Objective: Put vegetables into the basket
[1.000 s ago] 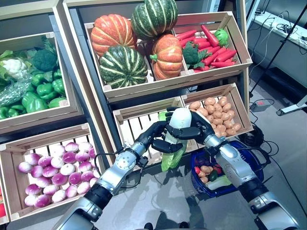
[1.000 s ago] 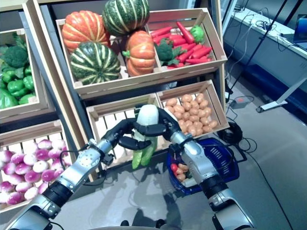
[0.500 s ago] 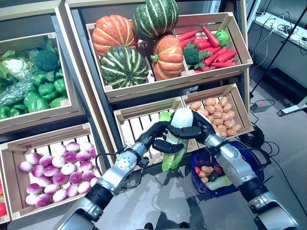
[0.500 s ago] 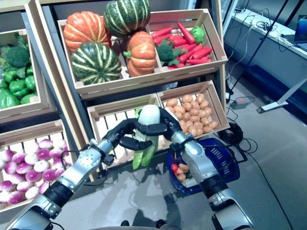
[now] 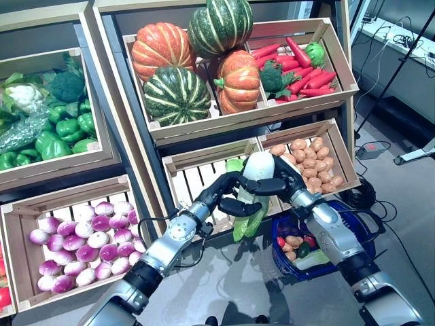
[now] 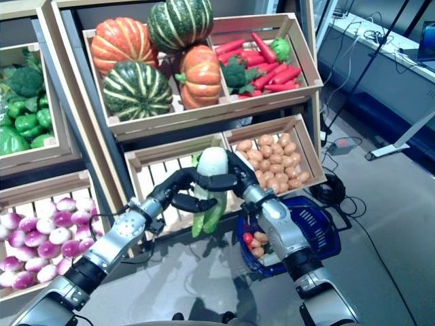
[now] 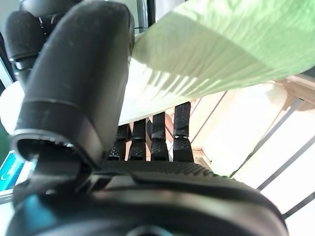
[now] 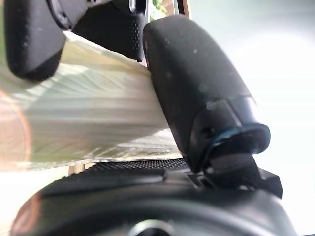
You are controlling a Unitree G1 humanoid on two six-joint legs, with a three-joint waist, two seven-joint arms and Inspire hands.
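In the left eye view, both hands hold a napa cabbage (image 5: 252, 193) in the air, white base up and green leaves hanging down, in front of the slatted crate (image 5: 197, 178) on the lower shelf. The left hand (image 5: 228, 195) wraps its fingers round the cabbage's middle; the right hand (image 5: 279, 179) clasps it nearer the white base. The blue basket (image 5: 360, 231) stands on the floor below and to the right of the cabbage, already holding some vegetables (image 5: 296, 244), and the cabbage is apart from it. Behind the cabbage to the right is a crate of potatoes (image 5: 309, 163); above it, a crate with pumpkins (image 5: 194, 61).

The right eye view shows the same grip: the cabbage (image 6: 209, 187) hangs between the two hands, above and left of the basket (image 6: 319, 234).

In the left wrist view, the left hand's thumb (image 7: 74, 83) presses on the pale green leaf surface (image 7: 221, 44) while its fingers (image 7: 160, 132) curl under it, so this hand is closed round the cabbage.

In the right wrist view, the right hand's thumb (image 8: 197, 93) bears on the ribbed whitish stalk (image 8: 83, 123), which lies against the palm: this hand too grips the cabbage.
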